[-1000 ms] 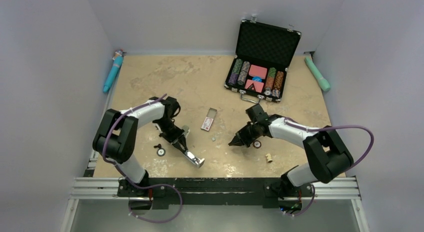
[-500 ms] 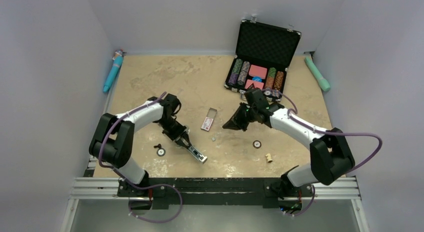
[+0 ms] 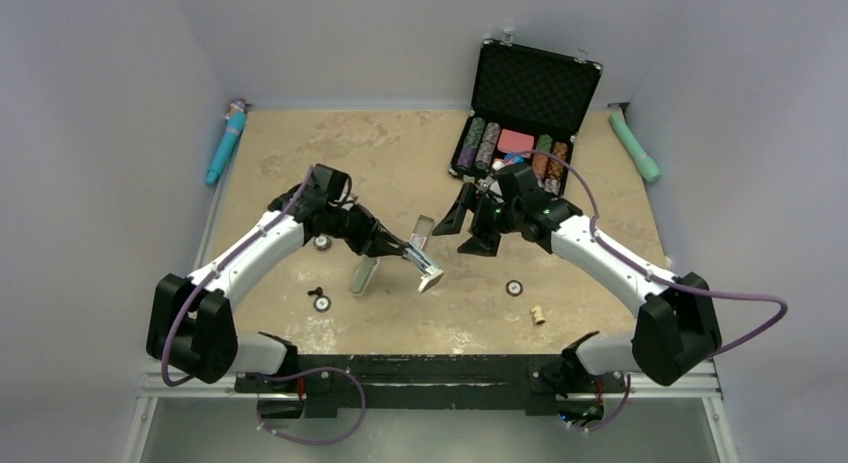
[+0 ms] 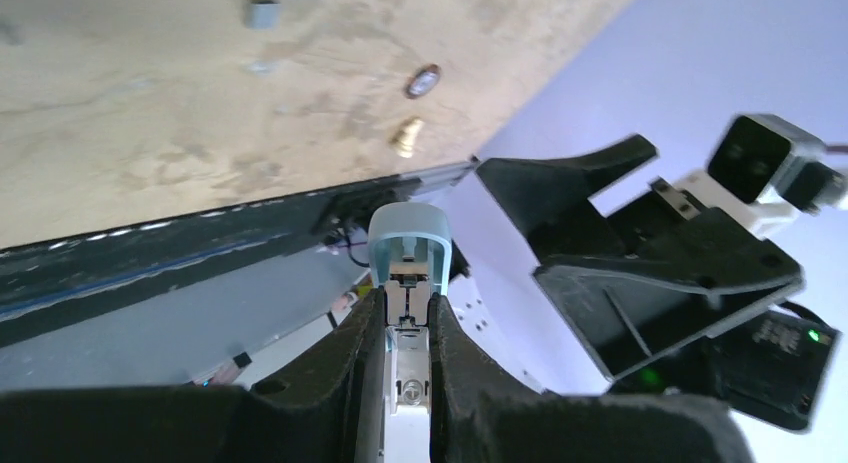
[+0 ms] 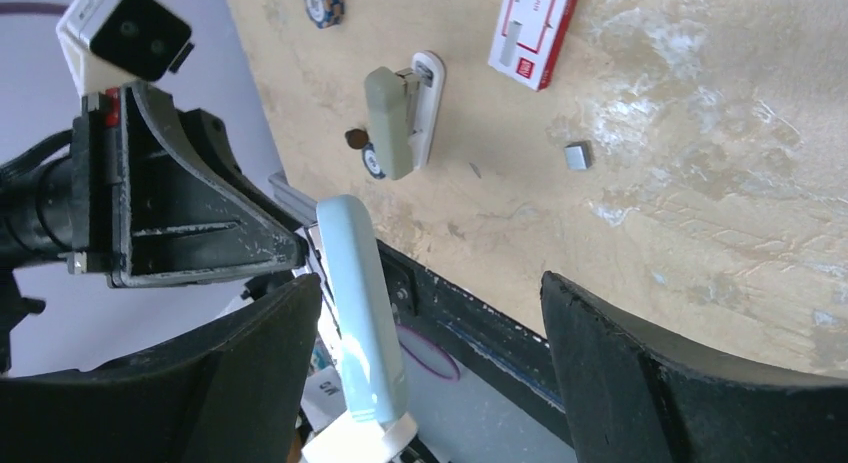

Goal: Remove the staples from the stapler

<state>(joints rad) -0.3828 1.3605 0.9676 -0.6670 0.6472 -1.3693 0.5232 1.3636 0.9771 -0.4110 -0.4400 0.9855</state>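
The tan table carries a red-and-white box and the staples ahead of the right gripper's jaws. An olive stapler lies on the table below the left gripper, and an open chip case beyond both.

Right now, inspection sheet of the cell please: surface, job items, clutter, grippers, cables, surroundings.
Surface: tan tabletop, mottled.
Job's things: stapler held off the table; staples, a grey bit lying on the table.
Clutter: open chip case, red-white box, olive stapler, loose chips, brass bit, teal tubes.
Grippers: left gripper shut on the stapler; right gripper open, empty.
Cables: purple cables loop off both arms; no snag seen.
Surroundings: plain white walls.
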